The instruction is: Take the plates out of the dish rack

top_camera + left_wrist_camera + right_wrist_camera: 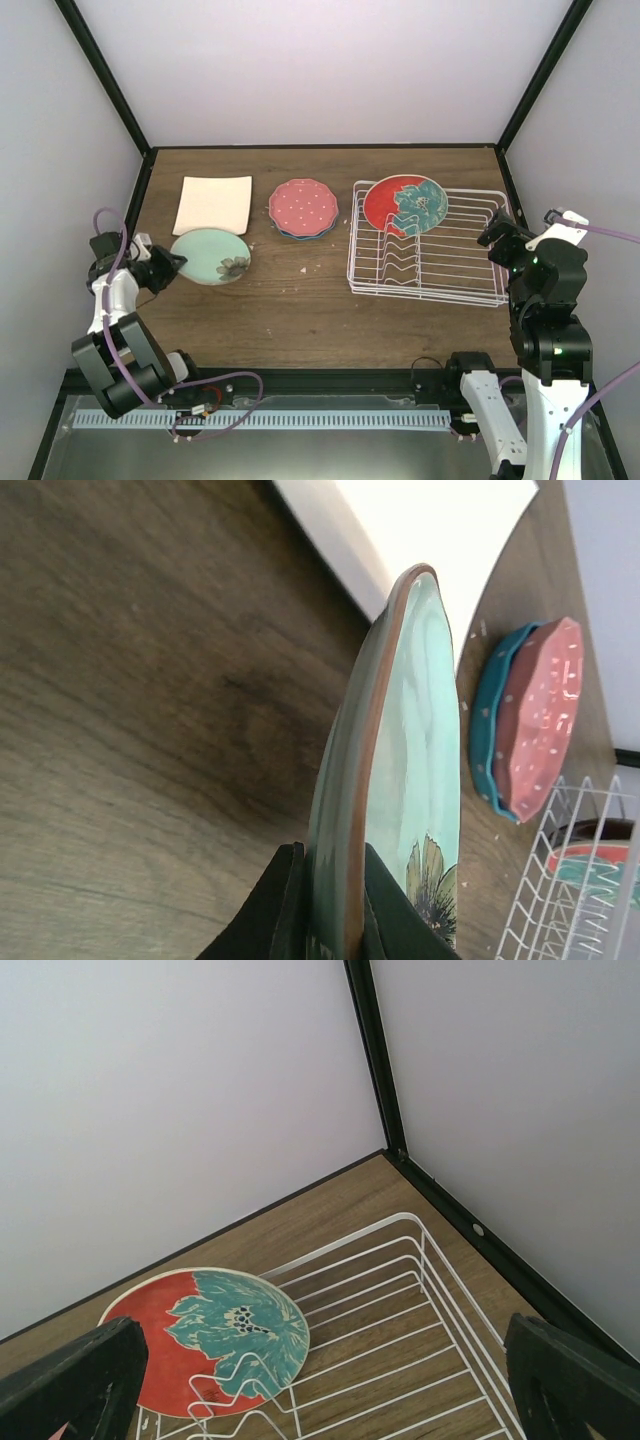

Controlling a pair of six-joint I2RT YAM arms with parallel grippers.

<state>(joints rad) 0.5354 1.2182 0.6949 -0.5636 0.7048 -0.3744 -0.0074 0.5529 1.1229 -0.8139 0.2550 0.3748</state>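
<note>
My left gripper (pixel 168 268) (pixel 335 910) is shut on the near rim of the mint green flower plate (pixel 210 256) (pixel 410 760), which is held tilted above the table's left. Behind it lies the beige square plate (pixel 213 203) (pixel 430 540). The pink polka-dot plate (pixel 304 205) (pixel 545 715) rests on the blue one (pixel 290 233) (pixel 487 730). The large red-and-teal plate (pixel 405 203) (pixel 210 1335) leans in the back left corner of the white dish rack (pixel 450 285) (pixel 420 1260). My right gripper (pixel 497 232) (pixel 320 1390) hangs open over the rack's right end, holding nothing.
Black frame posts and pale walls close in the table on the left, back and right. Brown tabletop (pixel 300 310) shows between the plates and the rack. A purple cable (pixel 225 385) loops near the left arm's base.
</note>
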